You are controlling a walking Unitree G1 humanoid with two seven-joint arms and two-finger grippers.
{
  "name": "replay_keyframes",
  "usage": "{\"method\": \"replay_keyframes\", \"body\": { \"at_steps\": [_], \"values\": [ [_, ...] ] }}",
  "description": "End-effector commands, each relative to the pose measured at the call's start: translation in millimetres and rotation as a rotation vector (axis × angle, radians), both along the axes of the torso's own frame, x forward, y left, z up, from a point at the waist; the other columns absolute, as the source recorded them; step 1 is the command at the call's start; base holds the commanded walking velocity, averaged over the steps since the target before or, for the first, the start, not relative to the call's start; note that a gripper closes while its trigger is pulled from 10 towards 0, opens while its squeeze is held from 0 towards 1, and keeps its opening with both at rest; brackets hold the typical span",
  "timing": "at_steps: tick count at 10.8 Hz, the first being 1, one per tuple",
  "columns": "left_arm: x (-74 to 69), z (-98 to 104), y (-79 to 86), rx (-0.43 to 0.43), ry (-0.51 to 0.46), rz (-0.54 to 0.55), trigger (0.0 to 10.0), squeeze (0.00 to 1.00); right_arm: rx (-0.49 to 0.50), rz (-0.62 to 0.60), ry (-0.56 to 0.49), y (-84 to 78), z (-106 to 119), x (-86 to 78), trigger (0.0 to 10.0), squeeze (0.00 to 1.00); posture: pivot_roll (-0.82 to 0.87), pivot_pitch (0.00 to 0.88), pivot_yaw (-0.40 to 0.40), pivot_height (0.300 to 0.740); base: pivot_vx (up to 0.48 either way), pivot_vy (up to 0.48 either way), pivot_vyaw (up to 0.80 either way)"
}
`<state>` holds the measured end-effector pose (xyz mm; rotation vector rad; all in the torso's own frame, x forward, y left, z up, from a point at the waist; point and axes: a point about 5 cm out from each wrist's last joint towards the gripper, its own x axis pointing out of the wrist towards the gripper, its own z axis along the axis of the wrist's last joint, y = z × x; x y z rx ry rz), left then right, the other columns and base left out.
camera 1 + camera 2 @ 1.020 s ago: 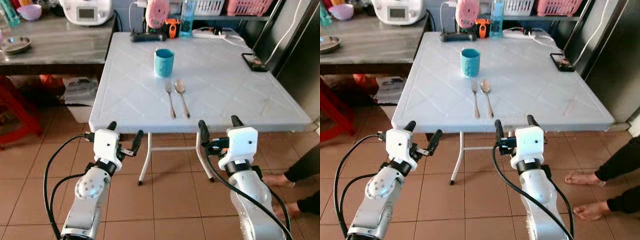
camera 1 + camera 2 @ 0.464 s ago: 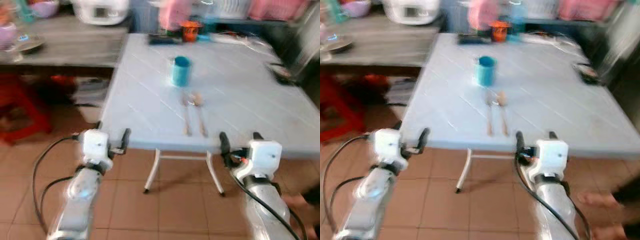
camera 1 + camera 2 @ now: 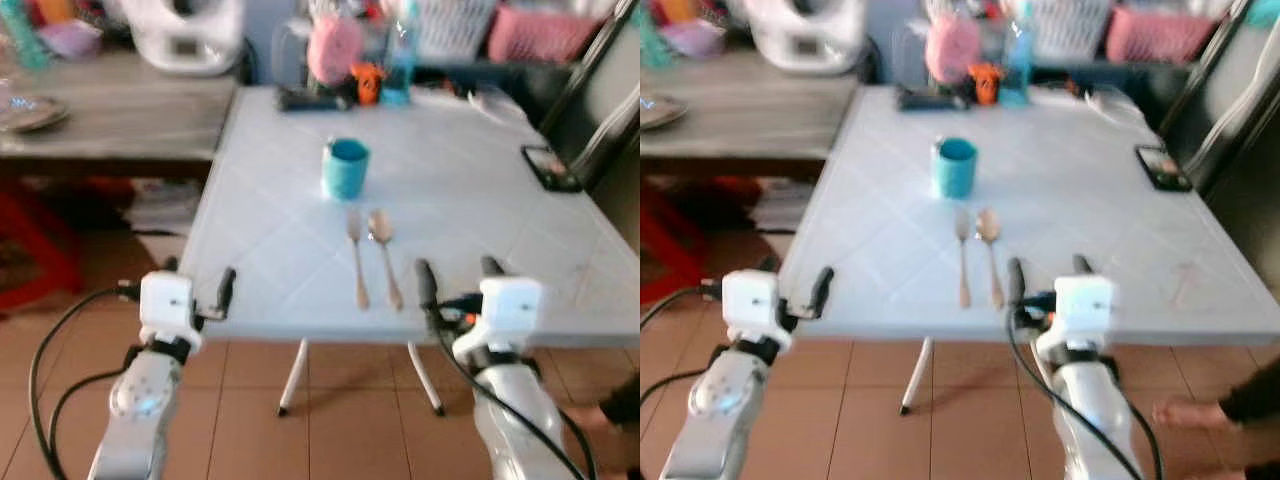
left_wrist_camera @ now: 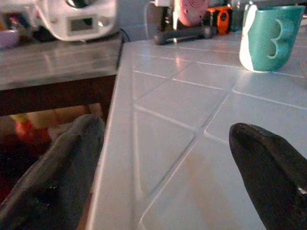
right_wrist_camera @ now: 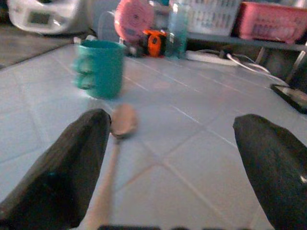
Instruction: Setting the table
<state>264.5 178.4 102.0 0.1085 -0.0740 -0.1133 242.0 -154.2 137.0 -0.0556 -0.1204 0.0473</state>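
Spoon (image 3: pixel 381 246) and fork (image 3: pixel 355 252) lie side by side at the centre of the left eye view, just below the teal mug (image 3: pixel 345 168) on the white worktop (image 3: pixel 480 210), while the left gripper (image 3: pixel 194 289) at lower left and the right gripper (image 3: pixel 455 276) at lower right hang at its near edge, jaws wide and empty. In the right wrist view the spoon runs toward the left-hand finger, so I judge the right arm should centre it between the jaws before closing.

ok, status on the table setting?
Both grippers open, empty: left at table edge, right by spoon. Fork, spoon laid below cup. Nothing blocking.
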Motion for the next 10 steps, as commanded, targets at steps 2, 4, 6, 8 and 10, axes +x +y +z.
{"method": "replay_keyframes", "body": {
  "at_steps": [2,4,6,8,10],
  "values": [
    [1.5,3,-8.1,0.000,-0.009,-0.017,10.0,0.00,-0.015,-0.023,-0.008,-7.2,2,-0.7,10.0,0.00,0.08,0.104,-0.015,0.740,0.212,0.000,0.24],
    [0.1,1,-6.7,0.003,0.001,-0.017,10.0,0.00,-0.011,-0.005,-0.003,-4.2,1,-0.4,10.0,0.00,0.08,0.104,-0.013,0.740,0.000,0.000,0.00],
    [-3.2,-1,-2.1,0.036,0.008,-0.015,10.0,0.00,-0.013,0.007,-0.002,-2.5,0,-0.2,10.0,0.00,0.08,0.105,-0.012,0.740,0.000,0.000,0.00],
    [-4.7,-2,3.6,0.057,0.011,0.002,10.0,0.00,-0.014,0.012,-0.001,-1.0,0,0.0,10.0,0.00,0.09,0.109,-0.011,0.740,0.000,0.000,0.25],
    [-3.8,-1,3.2,0.057,0.013,-0.010,10.0,0.00,-0.012,0.013,0.001,0.0,-1,0.4,10.0,0.00,0.09,0.111,-0.008,0.740,0.000,0.000,0.62]
  ]
}}
